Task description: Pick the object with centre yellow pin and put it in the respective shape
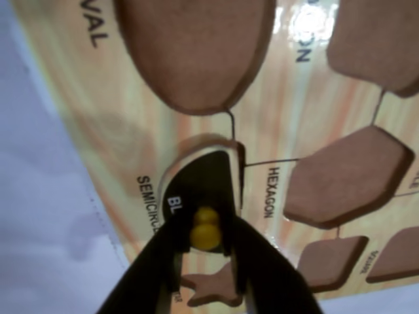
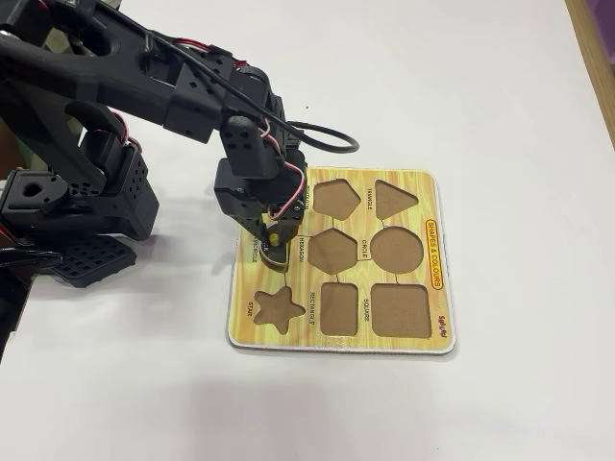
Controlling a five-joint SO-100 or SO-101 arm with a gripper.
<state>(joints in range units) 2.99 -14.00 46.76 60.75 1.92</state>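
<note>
A black semicircle piece (image 1: 200,183) with a yellow pin (image 1: 206,229) at its centre sits at the recess labelled SEMICIRCLE on the wooden shape board (image 1: 131,131). It looks slightly tilted, with a strip of the recess showing along its upper edge. My gripper (image 1: 206,241) is shut on the yellow pin, one black finger on each side. In the fixed view my gripper (image 2: 273,240) points down at the board's left middle, with the pin (image 2: 274,235) and the piece (image 2: 272,254) just visible under it. The board (image 2: 437,279) lies flat on the white table.
Empty brown recesses surround the piece: oval (image 1: 196,52), hexagon (image 1: 347,176) and star (image 1: 213,288). The fixed view also shows triangle (image 2: 394,199), circle (image 2: 397,250), rectangle (image 2: 338,307) and square (image 2: 401,309) recesses. The arm's base (image 2: 77,202) stands left of the board.
</note>
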